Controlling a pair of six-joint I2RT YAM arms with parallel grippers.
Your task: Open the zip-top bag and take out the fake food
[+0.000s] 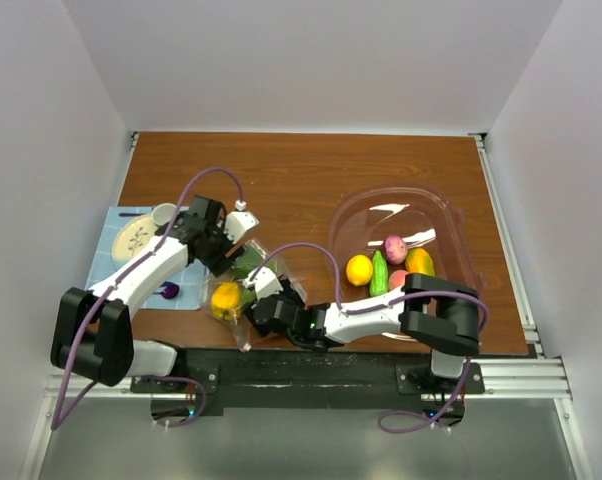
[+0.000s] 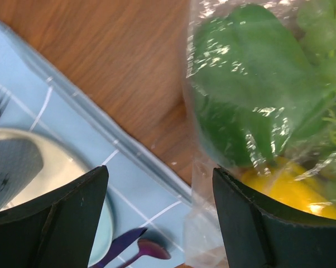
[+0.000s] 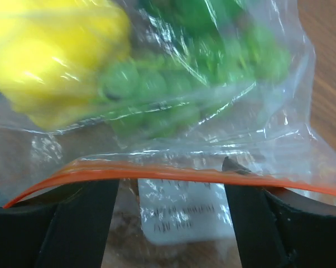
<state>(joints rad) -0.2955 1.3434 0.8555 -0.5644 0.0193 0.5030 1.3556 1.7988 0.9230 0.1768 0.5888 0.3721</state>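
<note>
The clear zip-top bag (image 1: pixel 233 290) lies near the table's front edge between my two grippers. It holds a yellow piece (image 1: pixel 225 298) and green pieces (image 1: pixel 245 268) of fake food. In the left wrist view the bag (image 2: pixel 252 111) sits at the right. My left gripper (image 2: pixel 159 170) is open, its right finger against the bag's corner. It shows in the top view (image 1: pixel 226 262) at the bag's far end. My right gripper (image 3: pixel 171 178) is open, and the bag's orange zip strip (image 3: pixel 157 170) lies across both fingers. It shows in the top view (image 1: pixel 259 300) at the bag's near right.
A pink-tinted clear tub (image 1: pixel 401 195) at the right holds several loose fake foods, among them a yellow one (image 1: pixel 359 270) and a green one (image 1: pixel 379 272). A blue cloth (image 1: pixel 106 250) at the left carries a plate (image 1: pixel 136 237), a cup (image 1: pixel 164 213) and a purple spoon (image 2: pixel 140 251).
</note>
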